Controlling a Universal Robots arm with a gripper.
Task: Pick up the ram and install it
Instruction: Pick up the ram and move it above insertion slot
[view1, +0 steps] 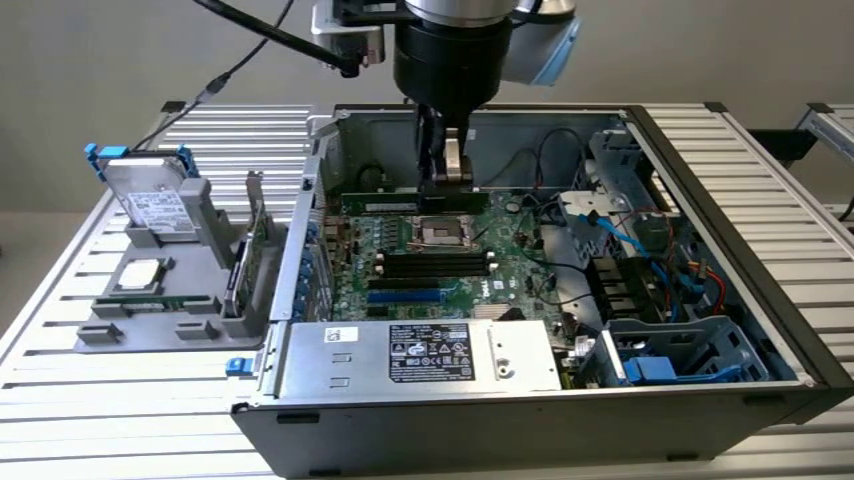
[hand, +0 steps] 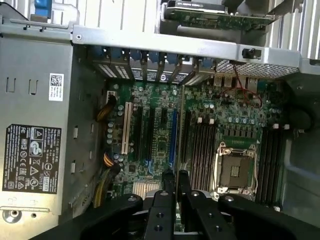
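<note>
My gripper (view1: 451, 184) hangs inside the open computer case (view1: 747, 230), above the motherboard (view1: 514, 265). It is shut on the ram (view1: 387, 201), a thin dark-green stick held level on its long edge, just behind the CPU socket (view1: 441, 231). The black memory slots (view1: 434, 263) lie a little nearer the front, below the stick. In the wrist view the gripper (hand: 174, 187) points down at the board with its black fingers (hand: 161, 210) close together; the memory slots (hand: 202, 150) and the CPU socket (hand: 235, 167) lie beside them.
A silver power supply (view1: 427, 350) fills the case's front. Blue and black cables (view1: 654, 240) and drive bays crowd the exterior view's right. Outside the case on the left, a grey fixture (view1: 147, 320) holds a hard drive (view1: 154, 205), a CPU chip (view1: 140, 272) and an upright expansion card (view1: 247, 260).
</note>
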